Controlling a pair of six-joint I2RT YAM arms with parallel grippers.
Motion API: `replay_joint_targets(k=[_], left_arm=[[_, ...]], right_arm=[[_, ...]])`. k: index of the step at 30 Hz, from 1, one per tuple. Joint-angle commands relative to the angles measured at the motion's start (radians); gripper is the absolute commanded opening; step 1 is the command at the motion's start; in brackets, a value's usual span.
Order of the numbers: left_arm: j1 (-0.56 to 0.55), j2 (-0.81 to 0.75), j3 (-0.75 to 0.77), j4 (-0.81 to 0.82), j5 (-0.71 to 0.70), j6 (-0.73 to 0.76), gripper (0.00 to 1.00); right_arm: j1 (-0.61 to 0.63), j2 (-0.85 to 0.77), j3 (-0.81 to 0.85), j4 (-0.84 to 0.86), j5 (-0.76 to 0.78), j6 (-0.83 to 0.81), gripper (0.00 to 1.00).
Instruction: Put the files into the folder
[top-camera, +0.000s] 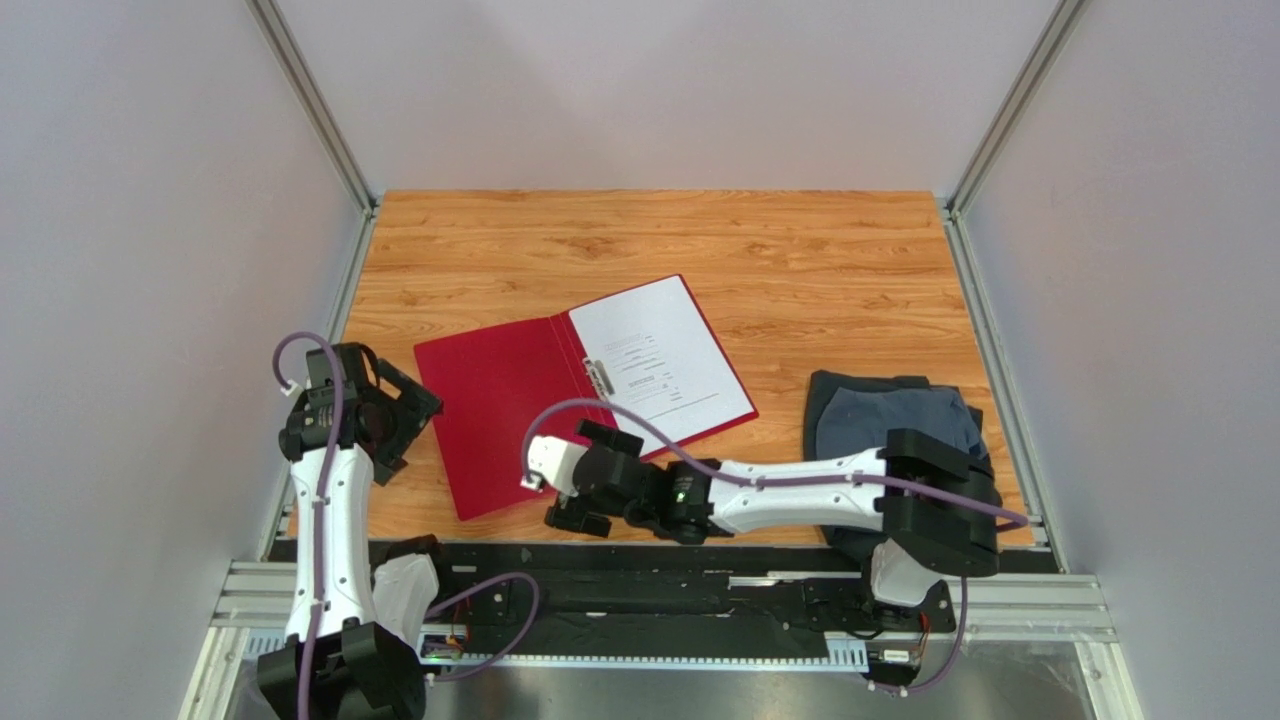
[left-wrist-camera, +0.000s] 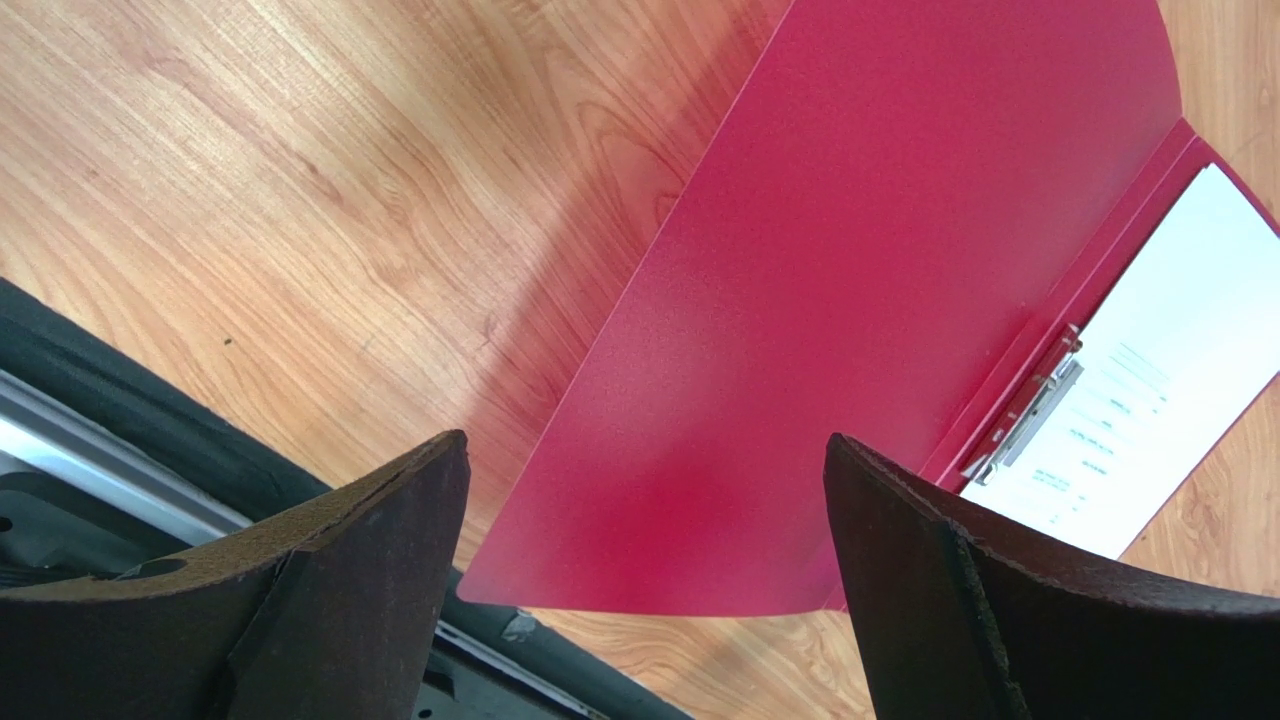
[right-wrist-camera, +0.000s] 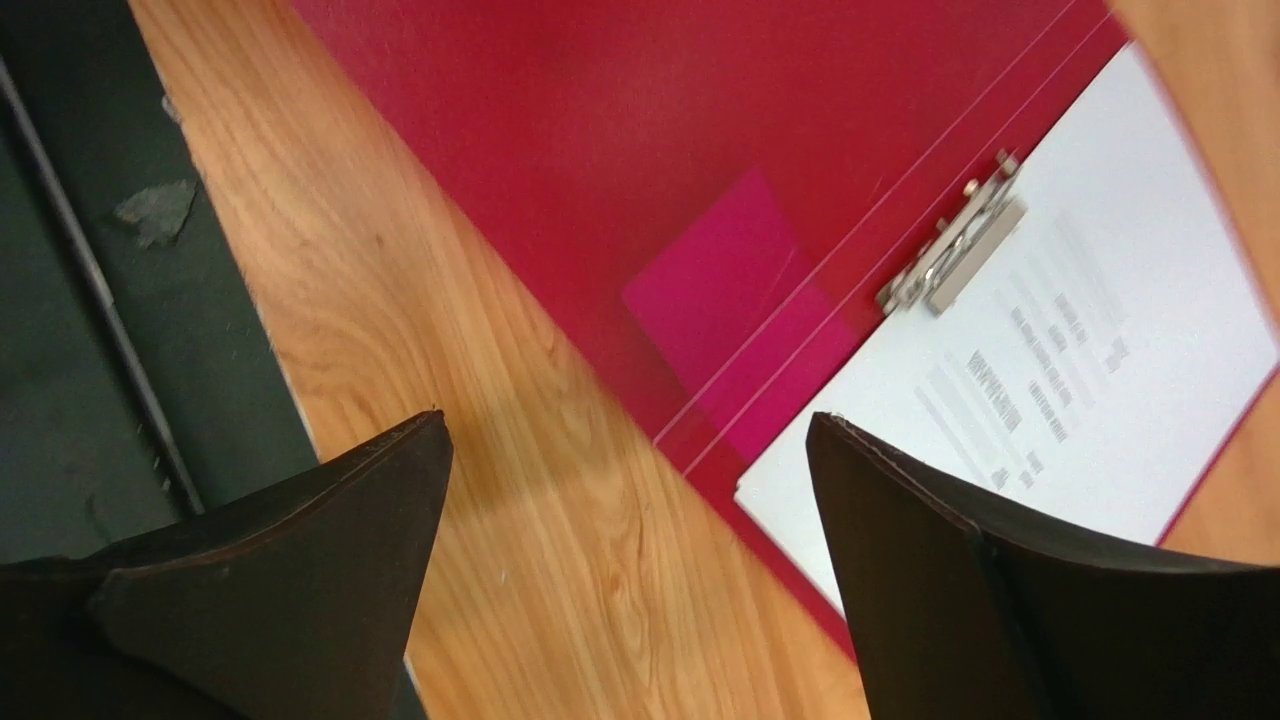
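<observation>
The red folder (top-camera: 496, 413) lies open on the wooden table, its cover flap spread to the left. The files (top-camera: 661, 360), white printed sheets, lie on its right half under the metal clip (top-camera: 597, 375). My left gripper (top-camera: 398, 417) is open and empty, hovering at the flap's left edge. In the left wrist view the flap (left-wrist-camera: 842, 300) fills the space between my fingers, with the files (left-wrist-camera: 1157, 390) at the right. My right gripper (top-camera: 579, 483) is open and empty over bare wood at the folder's near edge. The right wrist view shows the folder (right-wrist-camera: 601, 135), clip (right-wrist-camera: 954, 248) and files (right-wrist-camera: 1052, 345).
A dark grey-blue folded cloth (top-camera: 894, 420) lies at the right, partly under my right arm. A black strip and metal rail (top-camera: 676, 578) run along the table's near edge. Grey walls enclose the table on the left, right and back.
</observation>
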Motion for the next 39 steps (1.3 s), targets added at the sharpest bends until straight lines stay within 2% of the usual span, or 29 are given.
replay_joint_targets(k=[1,8,17,20,21,23,24,27,29,30,33,37,39], left_arm=[[0.009,-0.018,0.037,0.009,0.005,-0.004,0.96],[0.007,-0.037,0.135,-0.036,-0.014,0.035,0.97],[0.007,-0.046,0.158,-0.044,0.003,0.033,0.97],[0.007,-0.049,0.169,-0.048,-0.008,0.033,0.97],[0.007,-0.046,0.172,-0.047,-0.009,0.036,0.97],[0.007,-0.038,0.181,-0.044,-0.002,0.041,0.96],[0.007,-0.037,0.184,-0.045,0.0,0.041,0.96],[0.007,-0.032,0.199,-0.04,0.001,0.041,0.96],[0.007,-0.027,0.213,-0.034,0.02,0.049,0.95],[0.007,-0.023,0.224,-0.024,0.04,0.067,0.95],[0.007,0.003,0.261,-0.024,0.089,0.099,0.94],[0.007,0.003,0.295,0.016,0.197,0.136,0.93],[0.007,-0.001,0.295,0.048,0.244,0.132,0.93]], right_arm=[[0.1,0.118,0.032,0.232,0.277,-0.197,0.96],[0.2,0.324,0.177,0.341,0.406,-0.343,0.93],[0.202,0.539,0.299,0.542,0.584,-0.516,0.87],[0.192,0.546,0.299,0.568,0.589,-0.503,0.78],[0.188,0.543,0.296,0.571,0.59,-0.493,0.67],[0.18,0.533,0.293,0.57,0.592,-0.473,0.55],[0.176,0.527,0.293,0.567,0.59,-0.458,0.44],[0.169,0.503,0.284,0.571,0.593,-0.449,0.3],[0.162,0.481,0.279,0.564,0.598,-0.441,0.26],[0.156,0.468,0.28,0.556,0.601,-0.409,0.21],[0.12,0.404,0.299,0.437,0.587,-0.296,0.08],[0.05,0.31,0.316,0.214,0.497,-0.016,0.02],[0.005,0.239,0.302,0.17,0.442,0.075,0.0]])
